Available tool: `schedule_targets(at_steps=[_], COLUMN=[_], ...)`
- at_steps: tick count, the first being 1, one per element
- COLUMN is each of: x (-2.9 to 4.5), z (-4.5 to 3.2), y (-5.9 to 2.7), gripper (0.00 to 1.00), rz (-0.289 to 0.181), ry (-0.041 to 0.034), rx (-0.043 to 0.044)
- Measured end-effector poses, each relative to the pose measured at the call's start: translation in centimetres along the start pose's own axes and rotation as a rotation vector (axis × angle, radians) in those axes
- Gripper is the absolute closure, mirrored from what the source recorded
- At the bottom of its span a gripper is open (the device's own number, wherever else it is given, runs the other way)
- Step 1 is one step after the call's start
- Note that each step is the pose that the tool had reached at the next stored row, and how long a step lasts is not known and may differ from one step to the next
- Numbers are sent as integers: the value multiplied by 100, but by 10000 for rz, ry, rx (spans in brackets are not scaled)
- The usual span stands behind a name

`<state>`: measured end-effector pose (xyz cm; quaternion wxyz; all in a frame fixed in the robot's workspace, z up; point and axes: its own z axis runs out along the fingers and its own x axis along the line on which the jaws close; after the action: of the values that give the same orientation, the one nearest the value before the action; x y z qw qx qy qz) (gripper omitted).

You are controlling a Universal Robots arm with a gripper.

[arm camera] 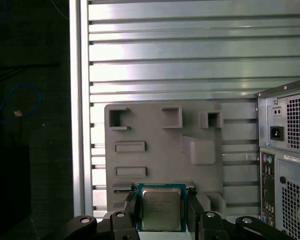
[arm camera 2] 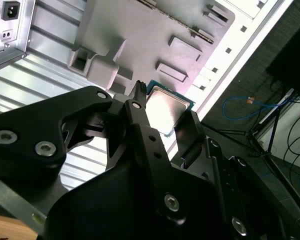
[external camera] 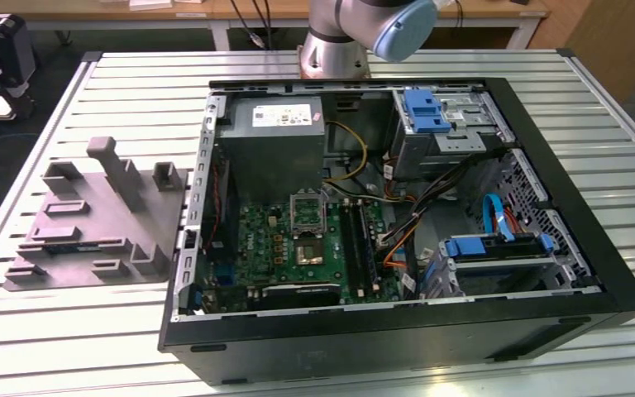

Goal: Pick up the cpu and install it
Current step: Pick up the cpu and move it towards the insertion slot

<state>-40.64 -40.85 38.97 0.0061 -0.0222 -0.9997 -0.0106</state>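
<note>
While the tool (arm camera: pixel 162 200) grips the cpu (arm camera: pixel 162 210) above the grey fixture (arm camera: pixel 160 135), pickup looks done; installing likely demands square alignment with the socket (external camera: pixel 307 211).

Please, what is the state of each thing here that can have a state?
cpu, gripped by two opposite edges, held above the grey fixture.
gripper, shut on the cpu.
computer case, lying on its side, open, inside showing.
grey fixture, flat on the table.
</note>
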Motion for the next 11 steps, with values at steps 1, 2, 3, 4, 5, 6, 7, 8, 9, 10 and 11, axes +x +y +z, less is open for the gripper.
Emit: schedule_targets(at_steps=[1, 2, 3, 4, 5, 6, 7, 8, 9, 10, 11], x=[-4, -6, -8, -12, -14, -16, -17, -19, -22, -23, -25], z=[0, 0, 1, 0, 0, 0, 0, 0, 0, 0, 0], y=[0, 0, 0, 0, 1, 0, 1, 1, 1, 1, 1], gripper=[53, 53, 53, 53, 53, 53, 53, 53, 53, 53, 53], rz=[0, 0, 1, 0, 1, 0, 0, 0, 0, 1, 1], ry=[0, -1, -1, 0, 0, -1, 0, 0, 0, 0, 0], rx=[0, -1, -1, 0, 0, 0, 0, 0, -1, -1, 0])
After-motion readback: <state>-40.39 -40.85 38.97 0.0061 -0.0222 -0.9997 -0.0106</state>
